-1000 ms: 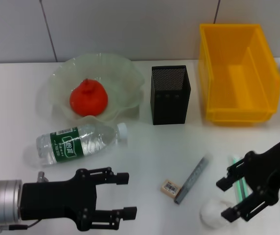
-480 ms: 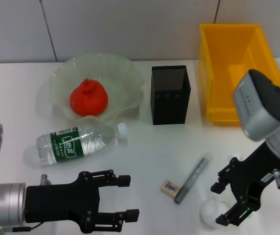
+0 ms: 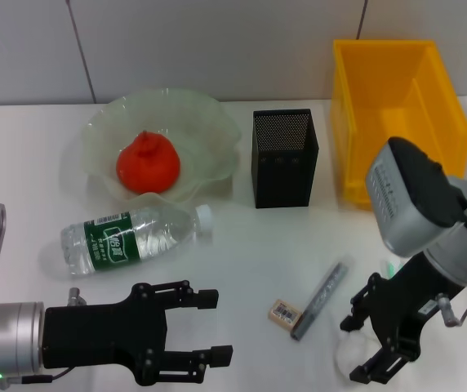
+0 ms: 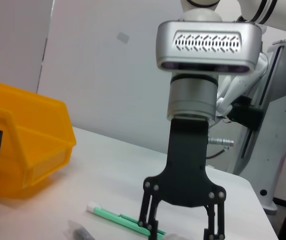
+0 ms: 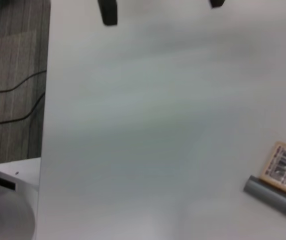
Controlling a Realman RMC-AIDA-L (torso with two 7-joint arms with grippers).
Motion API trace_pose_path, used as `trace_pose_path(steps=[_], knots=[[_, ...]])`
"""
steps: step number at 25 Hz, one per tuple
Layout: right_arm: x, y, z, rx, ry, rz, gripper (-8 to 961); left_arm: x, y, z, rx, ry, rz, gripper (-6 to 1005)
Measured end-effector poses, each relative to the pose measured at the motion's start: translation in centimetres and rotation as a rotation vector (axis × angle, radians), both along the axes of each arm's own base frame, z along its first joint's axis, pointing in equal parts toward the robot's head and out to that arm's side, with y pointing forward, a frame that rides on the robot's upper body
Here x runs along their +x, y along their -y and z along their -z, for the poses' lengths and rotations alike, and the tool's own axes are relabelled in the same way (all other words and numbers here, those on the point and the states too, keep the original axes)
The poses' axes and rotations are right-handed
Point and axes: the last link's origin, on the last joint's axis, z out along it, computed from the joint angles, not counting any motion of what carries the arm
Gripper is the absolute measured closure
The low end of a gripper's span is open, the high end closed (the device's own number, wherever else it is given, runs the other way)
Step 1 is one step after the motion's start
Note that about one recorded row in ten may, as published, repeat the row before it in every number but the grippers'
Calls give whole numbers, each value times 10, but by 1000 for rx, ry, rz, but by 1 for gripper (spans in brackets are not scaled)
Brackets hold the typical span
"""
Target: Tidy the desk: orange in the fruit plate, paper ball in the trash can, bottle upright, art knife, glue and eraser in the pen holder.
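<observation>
The orange (image 3: 146, 163) lies in the pale-green fruit plate (image 3: 103, 122). On its side in front of the plate rests the bottle (image 3: 127, 237), cap to the right. The art knife (image 3: 323, 298) and the eraser (image 3: 283, 314) lie on the table beside each other. My right gripper (image 3: 356, 349) points down, open, its fingers either side of the white paper ball (image 3: 349, 357). Only a tip of the glue (image 3: 389, 265) shows past that arm; the left wrist view shows more of the glue (image 4: 118, 217). My left gripper (image 3: 213, 327) hovers open near the front edge, below the bottle.
The black mesh pen holder (image 3: 284, 159) stands at mid-table behind the knife. The yellow trash can (image 3: 397, 122) is at the back right, behind my right arm. The left wrist view shows the trash can (image 4: 28, 150) to the left of my right gripper (image 4: 180, 235).
My right arm has swung in over the table and its gripper has come down to straddle the paper ball. The left gripper has barely moved.
</observation>
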Motion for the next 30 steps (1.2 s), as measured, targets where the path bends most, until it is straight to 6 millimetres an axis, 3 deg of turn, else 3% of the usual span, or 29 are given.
trace_pose_path(steps=[4, 12, 15, 19, 30], knots=[[2, 1, 5, -6, 17, -10, 193, 0, -1, -1, 3, 0, 0, 213], [-10, -3, -9, 10, -51, -4, 381, 0, -1, -1, 4, -2, 0, 213], [-19, -8, -28, 30, -119, 6, 434, 0, -1, -1, 4, -2, 0, 213], [-25, -17, -60, 102, -209, 25, 436, -1, -1, -1, 4, -5, -1, 214], [-25, -44, -134, 408, -514, 75, 438, 2, -3, 1, 1, -13, 6, 214]])
